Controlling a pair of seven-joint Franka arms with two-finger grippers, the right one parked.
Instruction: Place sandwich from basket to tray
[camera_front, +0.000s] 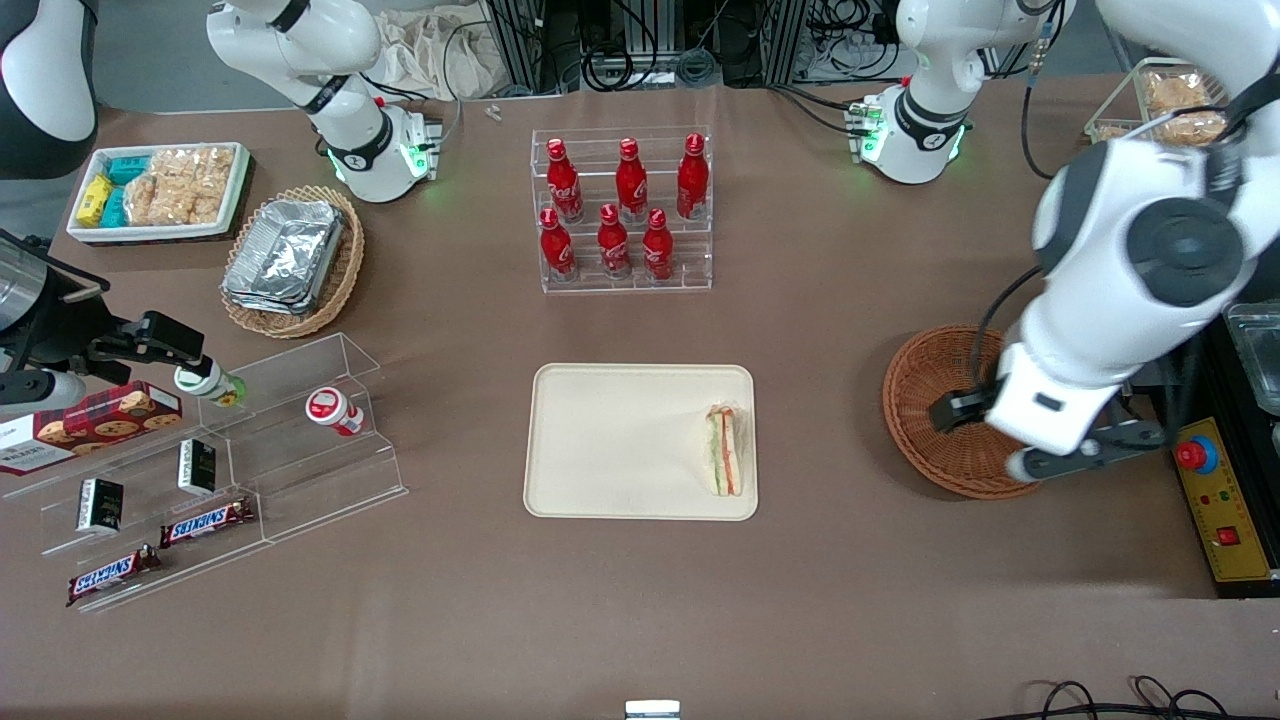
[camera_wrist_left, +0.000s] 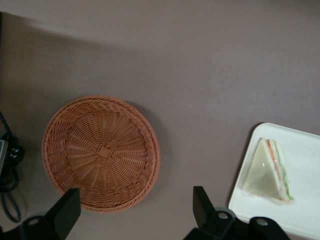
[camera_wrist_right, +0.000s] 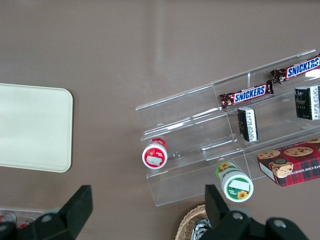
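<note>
One sandwich on tray, basket bare

Brown cloth-covered table (camera_front: 800, 600), cable clutter at the edge farthest from the front cam. Cream tray (camera_front: 620, 440) mid-table; round wicker basket (camera_front: 935, 400) toward working arm's end, w/ nothing in it. Sandwich (camera_front: 724, 450) lies in the tray by the rim nearest the basket, long axis running toward the front cam, filling stripes up. Gripper (camera_wrist_left: 135, 205) hangs above the basket, fingers spread wide, holding nothing.

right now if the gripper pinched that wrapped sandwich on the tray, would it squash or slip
Probably squashes: the sandwich looks like soft white bread. Its clear wrap may be slippery. It lies on the tray near the rim. The gripper hangs open over the basket, holding nothing.
</note>
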